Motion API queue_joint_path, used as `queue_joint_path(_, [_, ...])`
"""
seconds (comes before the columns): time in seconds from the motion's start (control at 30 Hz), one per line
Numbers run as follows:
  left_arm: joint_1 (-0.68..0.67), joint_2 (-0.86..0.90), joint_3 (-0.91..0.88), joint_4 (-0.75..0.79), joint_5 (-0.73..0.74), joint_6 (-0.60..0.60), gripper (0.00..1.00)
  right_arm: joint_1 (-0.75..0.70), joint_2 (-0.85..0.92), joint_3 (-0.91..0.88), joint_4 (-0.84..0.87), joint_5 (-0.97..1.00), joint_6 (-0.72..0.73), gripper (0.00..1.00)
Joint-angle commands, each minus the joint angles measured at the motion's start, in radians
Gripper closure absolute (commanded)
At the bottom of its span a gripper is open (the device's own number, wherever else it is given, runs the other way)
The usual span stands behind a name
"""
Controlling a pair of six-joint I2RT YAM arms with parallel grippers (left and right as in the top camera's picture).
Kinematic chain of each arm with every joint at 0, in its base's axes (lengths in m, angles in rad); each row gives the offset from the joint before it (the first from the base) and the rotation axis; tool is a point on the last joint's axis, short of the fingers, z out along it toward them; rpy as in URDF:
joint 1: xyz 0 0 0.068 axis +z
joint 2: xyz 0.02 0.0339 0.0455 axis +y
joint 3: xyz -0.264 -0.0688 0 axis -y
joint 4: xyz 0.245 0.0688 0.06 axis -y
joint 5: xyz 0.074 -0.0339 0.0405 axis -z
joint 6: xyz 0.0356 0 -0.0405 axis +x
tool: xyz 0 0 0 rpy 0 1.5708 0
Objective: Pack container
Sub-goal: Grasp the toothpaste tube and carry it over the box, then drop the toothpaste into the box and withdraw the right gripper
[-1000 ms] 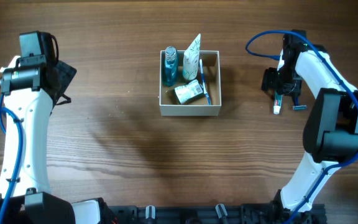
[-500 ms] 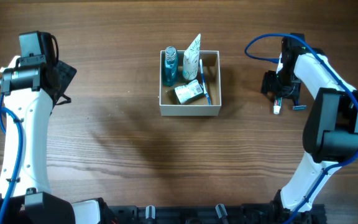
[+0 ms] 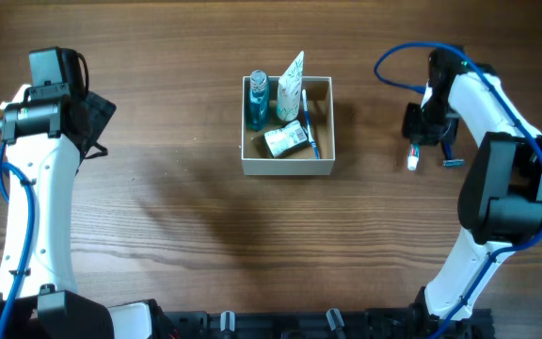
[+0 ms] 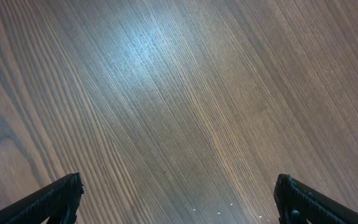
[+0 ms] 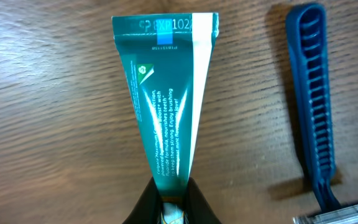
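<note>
Your right gripper point(image 5: 169, 204) is pinched on the narrow end of a teal-and-white toothpaste tube point(image 5: 166, 106), at the bottom centre of the right wrist view. The tube's crimped end points to the top of the frame. A blue razor point(image 5: 312, 106) lies just beside the tube on the right, apart from it, with its head in the lower right corner. I cannot tell whether the tube rests on the wood.

In the overhead view these two sit at the right of the frame, well apart from the container point(image 3: 287, 169), which stands at the upper centre of the wooden table point(image 3: 205, 217). Inside it are a blue-green bottle point(image 3: 257, 99), a white tube point(image 3: 291, 85) leaning over the top wall, a small pale tube point(image 3: 285, 139) and a blue toothbrush point(image 3: 307, 127).

Your left gripper point(image 4: 179, 199) is spread wide at the upper left of the overhead view, with only bare wood between its fingers.
</note>
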Motion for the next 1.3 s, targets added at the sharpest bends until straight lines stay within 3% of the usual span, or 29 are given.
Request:
queue_joint_path(0.0, [0.005,-0.016,0.012,0.000,-0.016,0.005,0.00,0.001,0.011,0.166,-0.074,-0.129,0.026,0.92])
queue_joint_path(0.2, [0.005,-0.016,0.012,0.000,-0.016,0.005,0.00,0.001,0.008,0.375,-0.218,-0.547,0.036,0.92])
queue_joint_path(0.37, [0.005,-0.016,0.012,0.000,-0.016,0.005,0.00,0.031,0.003,0.441,-0.200,-0.770,0.154,0.92])
queue_joint_path(0.63, [0.005,-0.016,0.012,0.000,-0.016,0.005,0.00,0.181,0.003,0.440,-0.183,-0.703,0.294,0.90])
queue_joint_path(0.83, [0.005,-0.016,0.012,0.000,-0.016,0.005,0.00,0.328,0.004,0.440,-0.187,-0.393,0.384,0.89])
queue_joint_path(0.97, [0.005,-0.016,0.012,0.000,-0.016,0.005,0.00,0.368,0.004,0.438,-0.185,-0.330,0.473,0.89])
queue_joint_path(1.1, [0.005,-0.016,0.012,0.000,-0.016,0.005,0.00,0.371,0.004,0.438,-0.173,-0.325,0.496,0.62])
queue_joint_path(1.17, [0.005,-0.016,0.012,0.000,-0.016,0.005,0.00,0.370,0.004,0.438,-0.166,-0.290,0.497,0.26])
queue_joint_path(1.27, [0.005,-0.016,0.012,0.000,-0.016,0.005,0.00,0.369,0.004,0.438,-0.163,-0.236,0.497,0.07])
